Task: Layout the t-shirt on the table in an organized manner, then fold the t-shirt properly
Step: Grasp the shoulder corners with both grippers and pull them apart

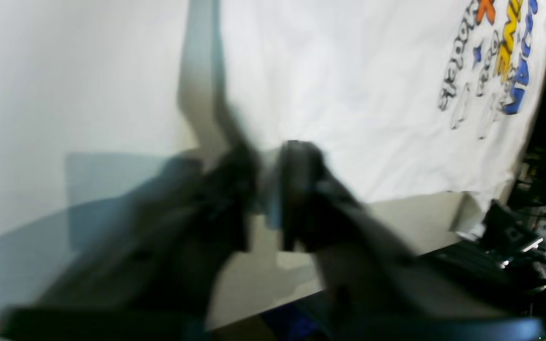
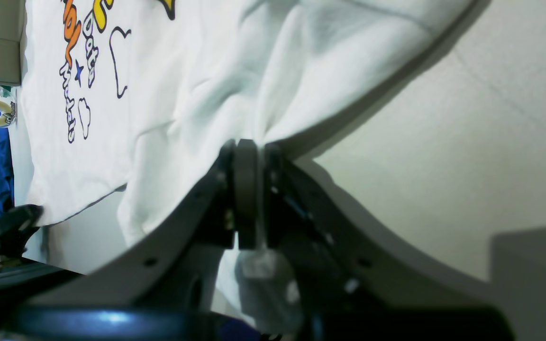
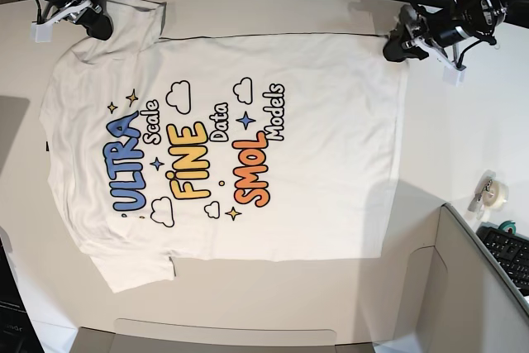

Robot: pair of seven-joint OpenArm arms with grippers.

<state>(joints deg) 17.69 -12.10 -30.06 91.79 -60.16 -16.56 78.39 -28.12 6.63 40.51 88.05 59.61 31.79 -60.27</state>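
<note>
**Both tools at the top edge of a flat shirt**

The white short-sleeved cotton t-shirt (image 3: 223, 146) with its blue, yellow and orange bubble-letter print lies spread face up on the large smooth off-white bench (image 3: 463, 121), turned sideways in the base view: collar end to that view's left, hem to its right. The body looks flat and fairly square, so the laying-out part appears largely done — what remains, by my reading, is the folding.

The right tool (image 2: 247, 156) is pressed together on a gathered bunch of cloth at the sleeve and shoulder corner; its wrist view shows wrinkles radiating from the pinch. In the base view it sits at the upper left corner of the shirt (image 3: 91, 21).

The left tool (image 1: 266, 184) is at the hem corner on the same long edge (image 3: 397, 43). Its wrist picture is smeared by motion, yet the two dark fingers stand close together with a pale strip between them, right at the shirt's corner — it seems to be nipping the hem there, though the blur keeps me from being sure.

Gripping two corners of one long side makes sense: that edge can be lifted level and carried across the print for a lengthwise fold.

The sleeve (image 3: 132, 269) on the near side sticks out loose.
</note>
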